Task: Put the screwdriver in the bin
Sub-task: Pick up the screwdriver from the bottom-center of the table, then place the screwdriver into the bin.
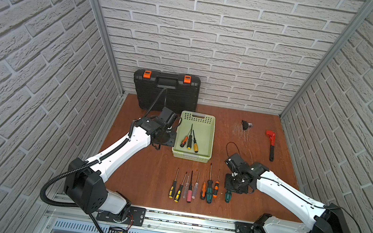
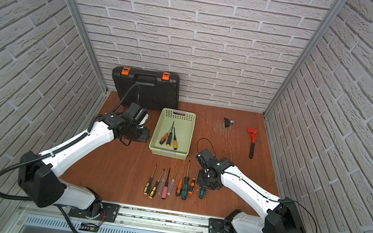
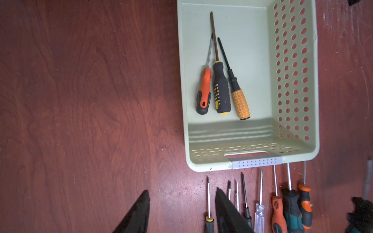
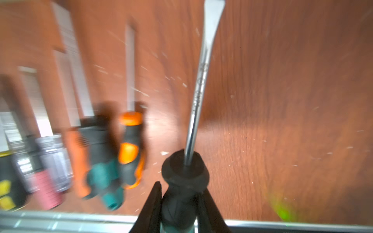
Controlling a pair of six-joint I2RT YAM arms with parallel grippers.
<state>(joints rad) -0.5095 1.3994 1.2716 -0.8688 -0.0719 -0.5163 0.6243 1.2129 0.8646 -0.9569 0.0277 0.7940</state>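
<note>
Table open right of bin; right jaws pinch screwdriver handle; left jaws spread.

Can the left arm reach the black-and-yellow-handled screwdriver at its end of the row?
Probably yes: the left claw is open and empty, and that black-and-yellow-handled screwdriver lies flat on open brown wooden table, with nothing between them.

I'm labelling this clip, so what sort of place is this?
Likely a mock workshop booth for robot trials: brick-pattern wall panels around a wooden tabletop, two arms on a front rail, and screwdrivers, a red wrench and a black tool case.
</note>
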